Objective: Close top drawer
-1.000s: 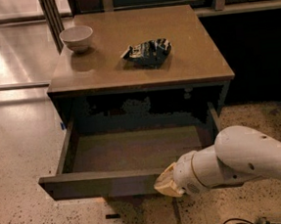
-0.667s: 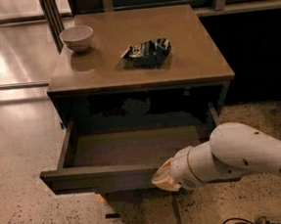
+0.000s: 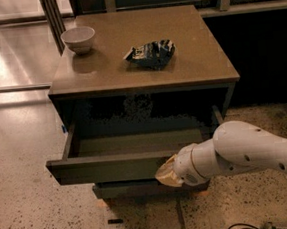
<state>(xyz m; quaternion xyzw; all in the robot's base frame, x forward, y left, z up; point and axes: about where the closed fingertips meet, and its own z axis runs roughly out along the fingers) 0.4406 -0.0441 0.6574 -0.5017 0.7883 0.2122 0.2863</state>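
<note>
The top drawer (image 3: 108, 168) of the brown cabinet stands pulled out toward me, its long dark front facing me and its olive-brown inner floor (image 3: 136, 142) showing. My white arm reaches in from the right. My gripper (image 3: 168, 174) is pressed against the right part of the drawer front, at its lower edge. Its tan end shows.
On the cabinet top (image 3: 194, 62) stand a white bowl (image 3: 79, 39) at the back left and a crumpled dark snack bag (image 3: 151, 54) near the middle. A lower drawer front (image 3: 135, 189) shows below the open one. Speckled floor lies all around, with cables at the bottom right.
The top drawer has slid a little way in toward the cabinet, with my gripper following against its front.
</note>
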